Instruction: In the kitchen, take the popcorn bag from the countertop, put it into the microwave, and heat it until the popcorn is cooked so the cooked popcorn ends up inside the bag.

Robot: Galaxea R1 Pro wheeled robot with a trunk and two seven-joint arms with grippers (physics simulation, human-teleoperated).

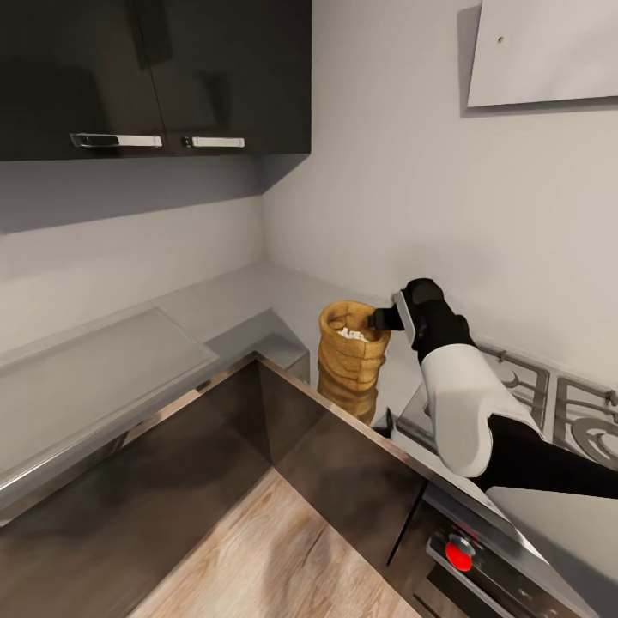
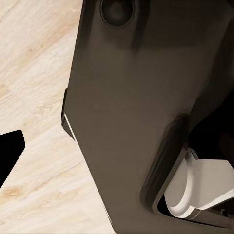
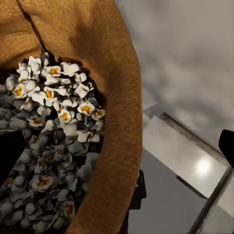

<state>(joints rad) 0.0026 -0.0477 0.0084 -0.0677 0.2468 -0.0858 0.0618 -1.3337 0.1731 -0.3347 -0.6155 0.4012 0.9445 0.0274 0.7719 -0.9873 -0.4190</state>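
Head view: popcorn bag (image 1: 352, 354) upright on grey surface (image 1: 257, 300) in the corner, beside the gas hob (image 1: 549, 403), white popcorn (image 1: 352, 333) visible inside; right gripper (image 1: 379, 320) at the bag's rolled rim — one finger over the opening, looks straddling the rim, clamped or not: cannot tell. Black upper cabinets (image 1: 154, 77) above, wood floor (image 1: 283, 558) below, red knob (image 1: 458, 556) on the oven front. Left wrist view: dark robot body panel (image 2: 136, 112) close up over pale plank floor (image 2: 34, 73), dark finger (image 2: 9, 156) at the edge — finger state cannot tell. Right wrist view: looking into the bag (image 3: 117, 97), popped popcorn (image 3: 53, 126) filling it, dark fingers (image 3: 10, 156) either side of the bag wall, reflective surface (image 3: 195, 73) beyond.
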